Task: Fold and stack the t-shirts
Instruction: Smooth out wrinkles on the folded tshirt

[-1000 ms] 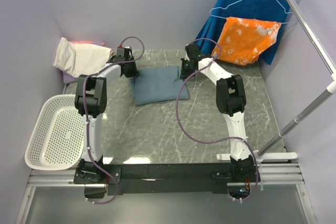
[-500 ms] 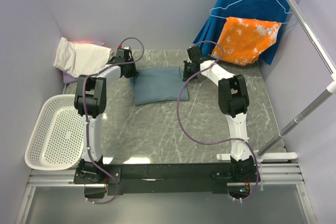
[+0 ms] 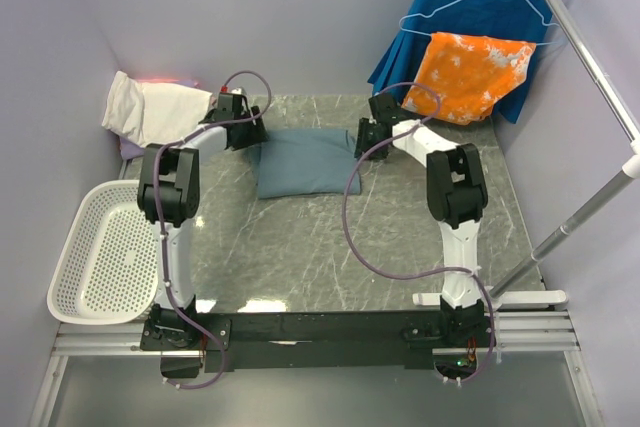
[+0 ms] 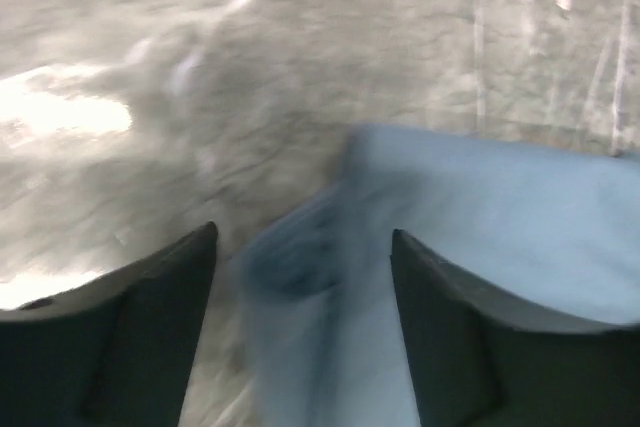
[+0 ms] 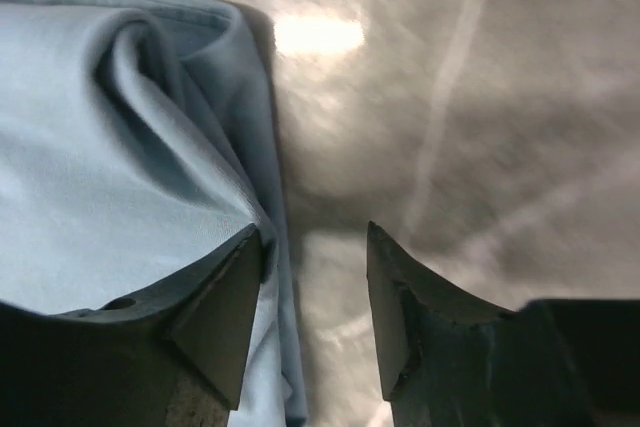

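Note:
A dusty blue-grey t-shirt (image 3: 305,162) lies folded on the grey marble table (image 3: 300,257), at the back centre. My left gripper (image 3: 250,133) hangs open at its left edge. In the left wrist view the shirt (image 4: 500,217) is blurred and a loose fold lies between the spread fingers (image 4: 150,327) of the left gripper (image 4: 300,237). My right gripper (image 3: 368,141) is open at the shirt's right edge. In the right wrist view the shirt (image 5: 100,147) passes under the left finger of the right gripper (image 5: 313,237), with bare table in the gap. A cream-white t-shirt (image 3: 150,107) lies folded at the back left, on a lavender one (image 3: 128,150).
A white perforated basket (image 3: 105,252) sits at the left table edge. At the back right an orange-and-white cloth (image 3: 470,72) and a royal-blue garment (image 3: 450,7) hang from hangers. A metal rail (image 3: 590,57) runs along the right side.
Both grippers have opened and let go of the blue-grey shirt. The right gripper has shifted a little to the right, off the shirt's edge. The shirt stays folded in place.

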### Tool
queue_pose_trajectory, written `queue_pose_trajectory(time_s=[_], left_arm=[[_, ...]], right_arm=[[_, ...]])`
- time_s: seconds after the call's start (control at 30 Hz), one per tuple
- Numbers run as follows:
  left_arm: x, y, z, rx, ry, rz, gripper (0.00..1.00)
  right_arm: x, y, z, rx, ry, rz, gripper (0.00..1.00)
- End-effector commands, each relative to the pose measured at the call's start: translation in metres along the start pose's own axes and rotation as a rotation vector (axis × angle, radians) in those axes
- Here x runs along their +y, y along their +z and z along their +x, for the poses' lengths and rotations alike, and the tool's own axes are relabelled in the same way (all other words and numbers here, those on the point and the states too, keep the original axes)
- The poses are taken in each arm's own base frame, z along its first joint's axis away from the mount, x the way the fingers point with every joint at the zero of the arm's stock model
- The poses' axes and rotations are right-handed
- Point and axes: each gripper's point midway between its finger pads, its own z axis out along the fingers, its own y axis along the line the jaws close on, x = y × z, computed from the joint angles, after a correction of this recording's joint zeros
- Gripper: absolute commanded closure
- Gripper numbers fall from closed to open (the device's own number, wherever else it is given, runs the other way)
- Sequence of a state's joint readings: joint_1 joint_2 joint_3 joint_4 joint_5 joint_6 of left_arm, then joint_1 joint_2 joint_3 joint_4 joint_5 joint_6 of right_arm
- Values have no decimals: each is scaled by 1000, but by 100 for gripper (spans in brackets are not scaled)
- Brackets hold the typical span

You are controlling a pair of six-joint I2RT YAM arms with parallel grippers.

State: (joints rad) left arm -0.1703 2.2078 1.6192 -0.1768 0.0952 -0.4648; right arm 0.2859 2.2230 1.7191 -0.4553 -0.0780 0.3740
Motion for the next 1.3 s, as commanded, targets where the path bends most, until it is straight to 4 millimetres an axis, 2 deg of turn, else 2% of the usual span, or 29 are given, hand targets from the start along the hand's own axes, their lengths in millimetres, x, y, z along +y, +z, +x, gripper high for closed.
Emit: queue_pose_trajectory(time_s=[0.0,0.07,0.2,0.27,0.33,0.37,0.47,0.57,0.67,0.73,0.93,1.03,1.07,1.17,1.27], left_arm=[[-1,-41,-42,-131,-7,-32,1],[-5,-56,-51,-157,-14,-37,1],[-4,-72,-38,-124,-51,-48,1],[-6,-77,-19,-80,-58,-31,1],[-21,-79,-1,-34,-64,42,1],[-18,-80,15,0,-71,40,1],[-20,-79,46,38,-71,51,1],[-19,-76,63,41,-60,71,1],[-18,-73,68,28,-40,93,1],[-21,-70,60,-7,-12,115,1],[-21,-65,25,-121,57,77,1],[-28,-58,9,-162,85,97,1],[-31,-50,6,-156,90,107,1],[-42,-36,16,-101,83,174,1],[-50,-28,35,-43,82,228,1]], right_arm=[[0,-50,-44,-163,3,-12,47],[4,-55,-44,-165,-2,-30,46],[9,-62,-38,-150,-3,-63,46],[13,-63,-35,-142,-6,-90,46],[14,-65,-31,-140,-4,-104,45],[15,-65,-29,-134,-3,-115,45],[16,-62,-25,-115,-8,-122,45],[19,-58,-21,-102,-6,-145,45],[22,-53,-17,-83,-3,-167,45],[24,-48,-14,-65,1,-180,45],[28,-37,-7,-23,4,-207,44],[30,-32,-2,1,4,-221,44],[30,-29,0,9,6,-220,44],[28,-28,-1,15,2,-211,44],[26,-29,0,16,2,-202,44]])
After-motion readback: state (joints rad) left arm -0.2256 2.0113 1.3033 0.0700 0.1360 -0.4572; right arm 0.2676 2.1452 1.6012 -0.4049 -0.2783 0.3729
